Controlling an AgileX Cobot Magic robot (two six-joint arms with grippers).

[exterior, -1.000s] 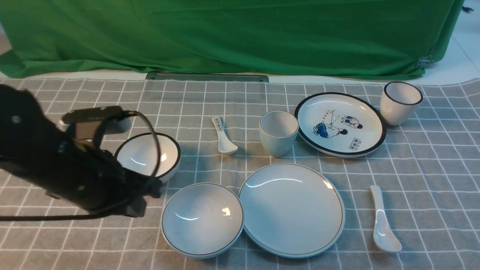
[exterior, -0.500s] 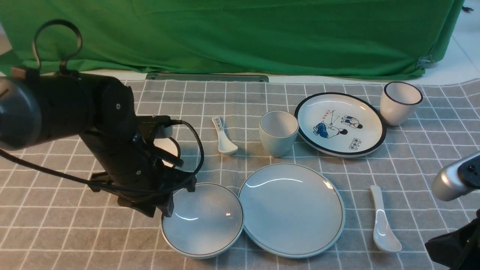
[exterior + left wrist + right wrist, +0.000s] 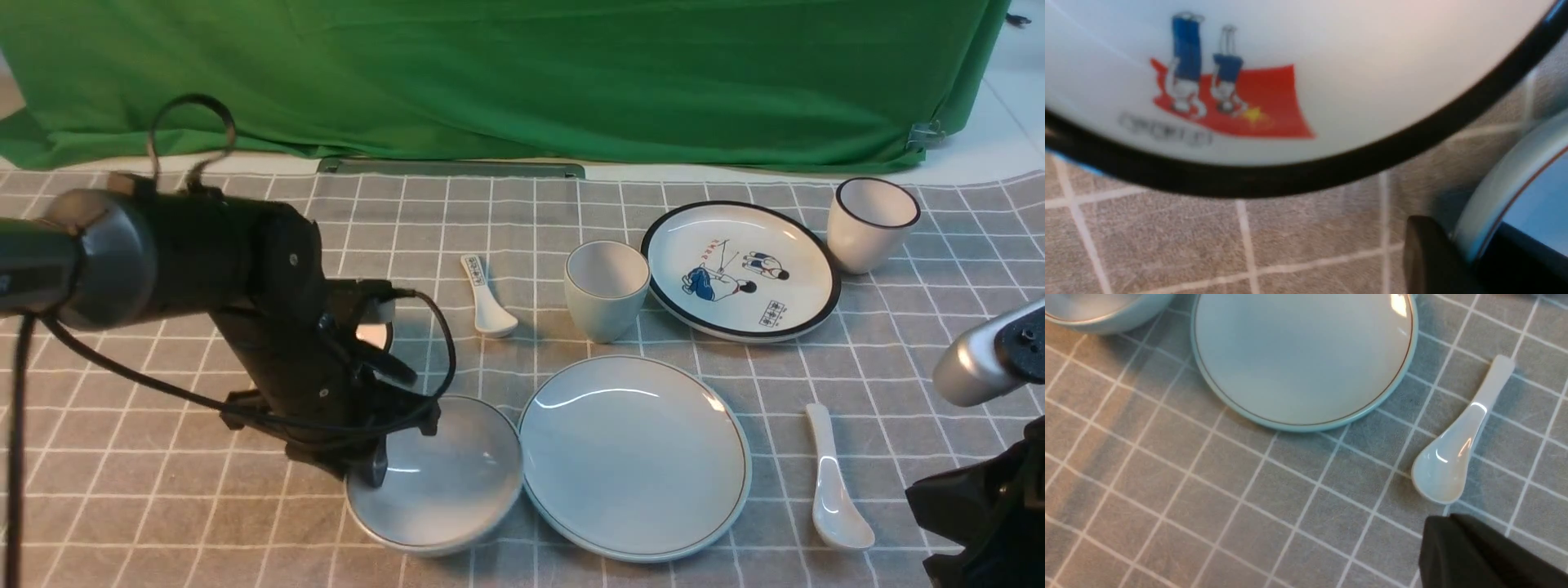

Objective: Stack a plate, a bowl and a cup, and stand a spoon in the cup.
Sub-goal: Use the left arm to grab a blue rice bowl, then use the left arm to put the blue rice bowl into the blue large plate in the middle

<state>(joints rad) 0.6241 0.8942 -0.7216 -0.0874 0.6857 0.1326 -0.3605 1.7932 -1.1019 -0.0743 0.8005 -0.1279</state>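
Note:
The pale grey-white bowl (image 3: 449, 482) sits front centre, tilted, its right edge beside the plain plate (image 3: 635, 457). My left gripper (image 3: 380, 465) is shut on the bowl's left rim; in the left wrist view one finger lies outside the rim (image 3: 1494, 196) and one inside, and the gripper (image 3: 1457, 253) shows low at the edge. The plain cup (image 3: 606, 290) stands upright behind the plate. The long white spoon (image 3: 833, 482) lies right of the plate. My right gripper (image 3: 918, 494) is shut and empty, just right of the spoon's bowl (image 3: 1453, 457); its tip (image 3: 1437, 531) hovers over cloth.
A black-rimmed bowl (image 3: 1331, 81) sits close behind my left gripper, mostly hidden by the arm in the front view (image 3: 374, 333). A short marked spoon (image 3: 488, 298), a cartoon plate (image 3: 739, 269) and a black-rimmed cup (image 3: 869, 222) lie further back. A green curtain hangs behind.
My left arm swung right and down onto the bowl's left rim and closed on it; the bowl has tipped. My right arm came into view at the front right.

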